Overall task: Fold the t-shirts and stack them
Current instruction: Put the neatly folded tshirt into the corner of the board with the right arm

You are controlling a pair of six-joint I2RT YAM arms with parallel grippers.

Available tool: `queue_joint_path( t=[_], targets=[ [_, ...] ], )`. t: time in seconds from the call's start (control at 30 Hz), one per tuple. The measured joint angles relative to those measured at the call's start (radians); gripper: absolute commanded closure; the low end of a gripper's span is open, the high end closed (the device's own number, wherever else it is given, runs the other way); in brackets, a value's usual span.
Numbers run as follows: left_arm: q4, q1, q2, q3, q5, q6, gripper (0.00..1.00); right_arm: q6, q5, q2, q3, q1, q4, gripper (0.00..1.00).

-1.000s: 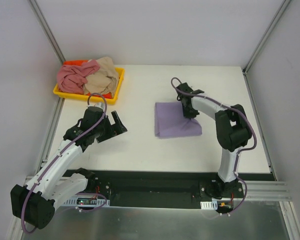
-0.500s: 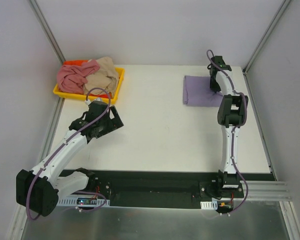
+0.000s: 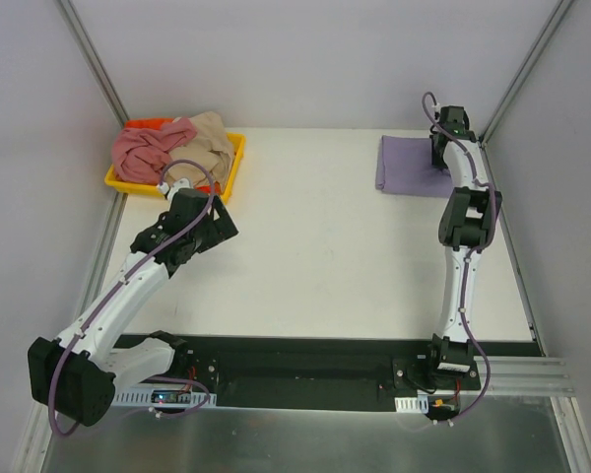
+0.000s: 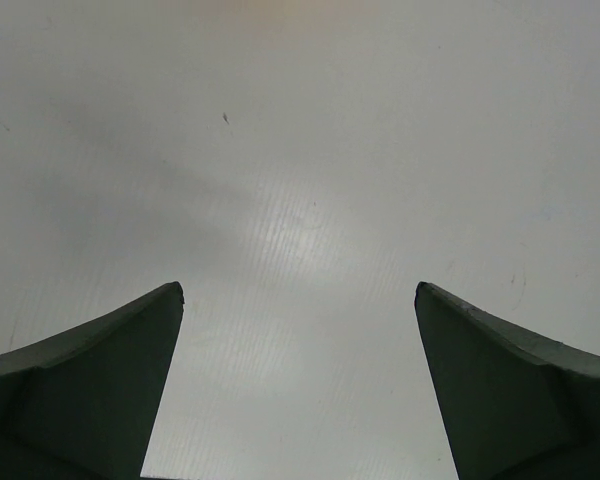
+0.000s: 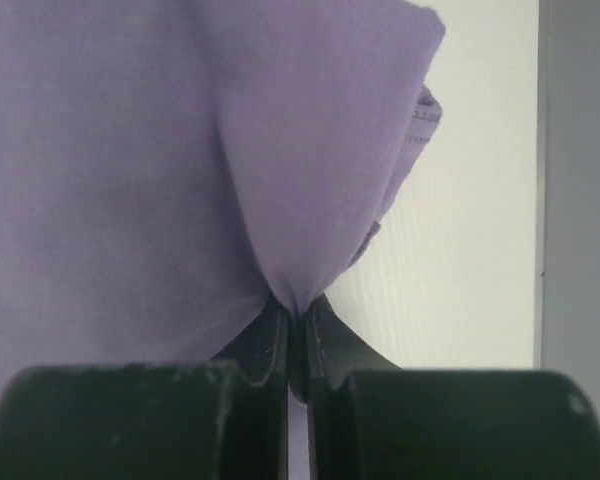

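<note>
The folded lavender t-shirt lies at the table's far right corner. My right gripper is shut on its right edge; the right wrist view shows the purple cloth pinched between the closed fingers. The dusty pink t-shirt and the beige t-shirt lie crumpled in the yellow tray at the far left. My left gripper is open and empty over bare table just in front of the tray, its fingertips wide apart.
Metal frame posts stand at the back corners, one just behind the right gripper. The white wall panels close in both sides. The black base rail runs along the near edge.
My right gripper has dragged the lavender shirt from the table's middle to the far right corner. My left arm has moved a little toward the tray.
</note>
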Motion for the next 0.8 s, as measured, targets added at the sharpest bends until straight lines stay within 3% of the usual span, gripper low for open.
queue_joint_path(
  t=[0.17, 0.27, 0.33, 0.4, 0.43, 0.6, 0.7, 0.8],
  targets=[
    [0.001, 0.000, -0.002, 0.016, -0.029, 0.014, 0.01, -0.079, -0.029, 0.004, 0.000, 0.000, 0.069, 0.91],
    [0.000, 0.000, -0.003, 0.025, -0.044, 0.020, 0.01, -0.093, -0.042, 0.005, 0.000, -0.005, 0.096, 0.57],
    [0.000, 0.000, -0.008, 0.029, -0.053, 0.024, 0.01, -0.091, -0.047, 0.005, 0.000, -0.011, 0.116, 0.42],
    [-0.001, 0.000, -0.016, 0.034, -0.056, 0.031, 0.01, -0.092, -0.050, 0.005, 0.000, -0.018, 0.132, 0.21],
    [0.000, 0.000, -0.019, 0.037, -0.057, 0.033, 0.01, -0.085, -0.053, 0.004, 0.000, -0.020, 0.139, 0.05],
    [-0.001, 0.000, -0.024, 0.040, -0.045, 0.034, 0.01, -0.002, -0.095, -0.085, -0.068, -0.021, 0.146, 0.04],
    [0.001, 0.000, -0.036, 0.035, -0.015, 0.034, 0.01, 0.056, -0.099, -0.274, -0.247, -0.002, 0.150, 0.04],
    [0.002, 0.000, -0.064, 0.015, 0.000, 0.033, 0.01, 0.130, -0.102, -0.582, -0.523, 0.039, 0.182, 0.04]
  ],
)
